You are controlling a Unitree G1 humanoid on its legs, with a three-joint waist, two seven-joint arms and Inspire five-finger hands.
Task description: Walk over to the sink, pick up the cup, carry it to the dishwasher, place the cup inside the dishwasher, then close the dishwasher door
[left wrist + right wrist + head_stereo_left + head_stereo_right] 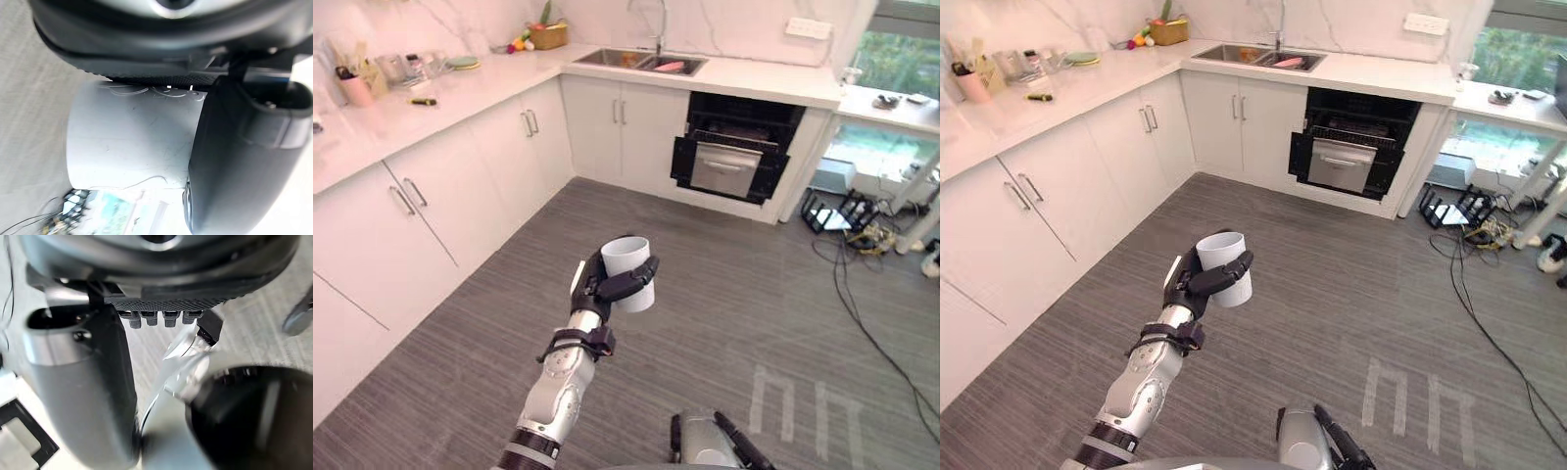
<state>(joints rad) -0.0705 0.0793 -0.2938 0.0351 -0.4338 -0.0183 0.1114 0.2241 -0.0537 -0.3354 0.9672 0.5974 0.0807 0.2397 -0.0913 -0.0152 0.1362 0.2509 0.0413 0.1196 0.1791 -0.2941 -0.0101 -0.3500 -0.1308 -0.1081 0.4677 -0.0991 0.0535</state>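
Centre frame, the left hand [607,286] has its fingers clasped round the white cup [626,260], which is upright over the grey floor [734,294]. The cup looks light, stiff and smooth-walled, so it could slip or chip, and a mid-wall hold seems soundest. The open dishwasher [729,162] waits upper right of centre, beside the sink [641,61]. The right hand [736,446] sits at the bottom edge, open.

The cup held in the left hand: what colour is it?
The cup is white, shown best in the left eye view.
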